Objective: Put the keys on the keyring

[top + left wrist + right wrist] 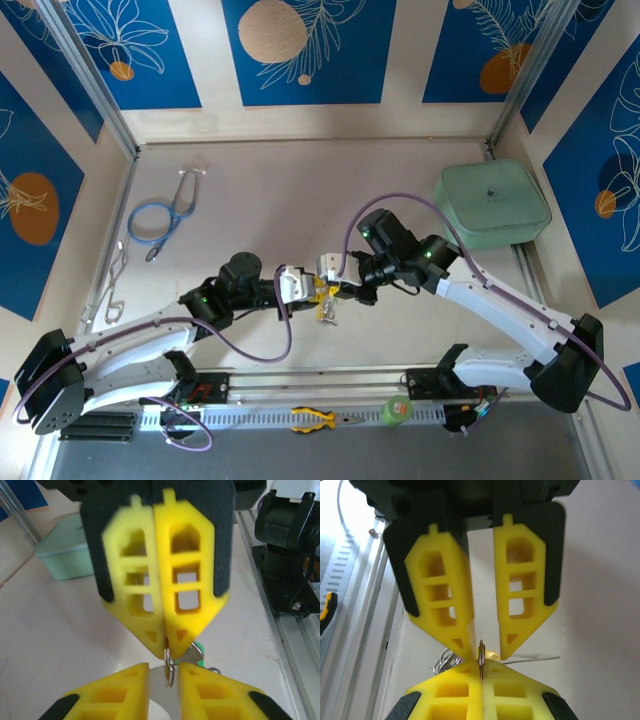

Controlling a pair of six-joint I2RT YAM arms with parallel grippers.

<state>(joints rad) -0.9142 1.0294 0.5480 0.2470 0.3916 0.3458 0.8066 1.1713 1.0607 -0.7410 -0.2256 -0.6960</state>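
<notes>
I read the left gripper (163, 667) jaws as a little apart, straddling a silver ring (170, 676) edge-on, with no grip evident. Right gripper (481, 665) is clamped shut on that ring. Green key (198, 652) hangs from it, above mid-table (300, 200).

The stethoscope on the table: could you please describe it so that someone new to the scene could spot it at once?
On the table, look along the left edge, toward the far end. The stethoscope lies there, its tubing coiled in a loop. Its light blue tube sets it apart from the silver wire clips lying closer to the near edge.
</notes>
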